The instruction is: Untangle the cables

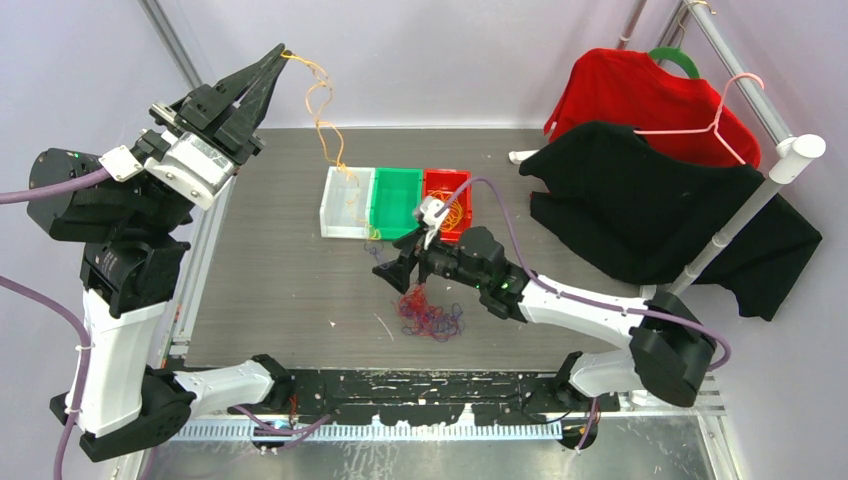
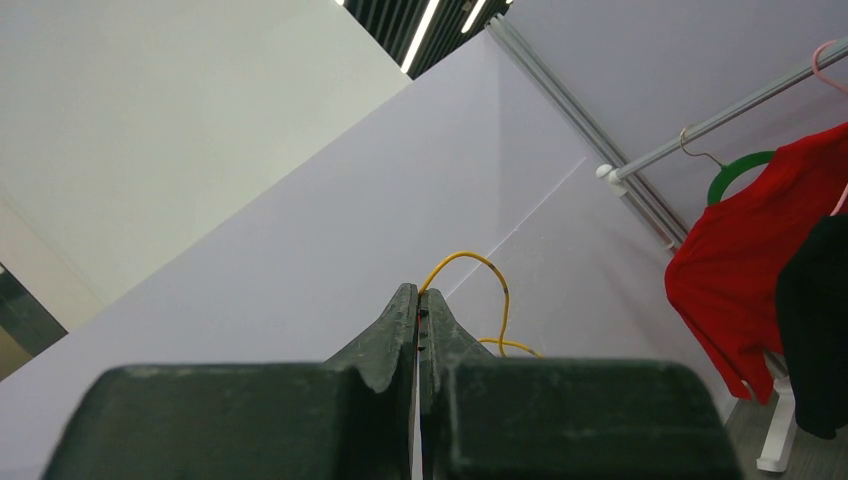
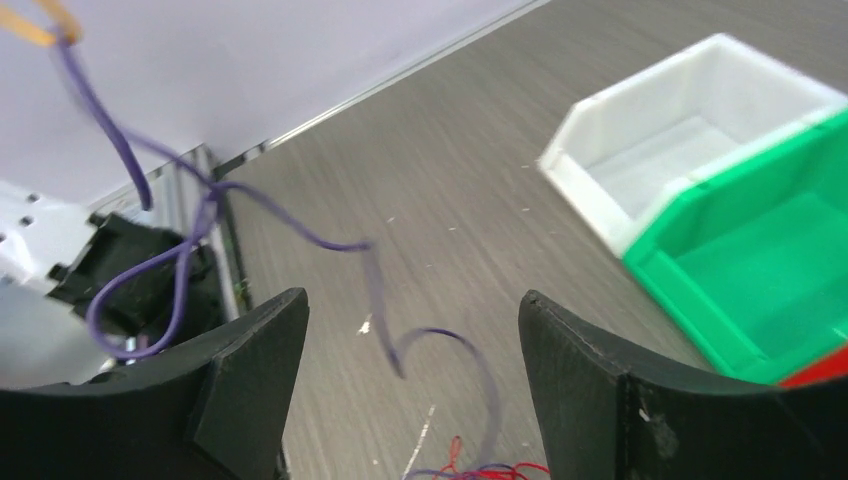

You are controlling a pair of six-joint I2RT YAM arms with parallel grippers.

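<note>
Clamped on the orange-yellow cable (image 1: 322,105), the left pincer (image 1: 281,52) holds it high above the white bin (image 1: 336,218), likely to draw it free, while the right pincer (image 1: 398,275) gapes over the red-purple clump (image 1: 432,316).

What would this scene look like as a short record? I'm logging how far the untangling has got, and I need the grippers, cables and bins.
left gripper: raised high, shut on the orange-yellow cable
orange-yellow cable: hangs down to the white bin
right gripper: open, low over the red and purple-blue clump
red and purple-blue clump: lying on the table
bins: white bin, green bin and red bin in a row
red bin: holds orange loops
</note>
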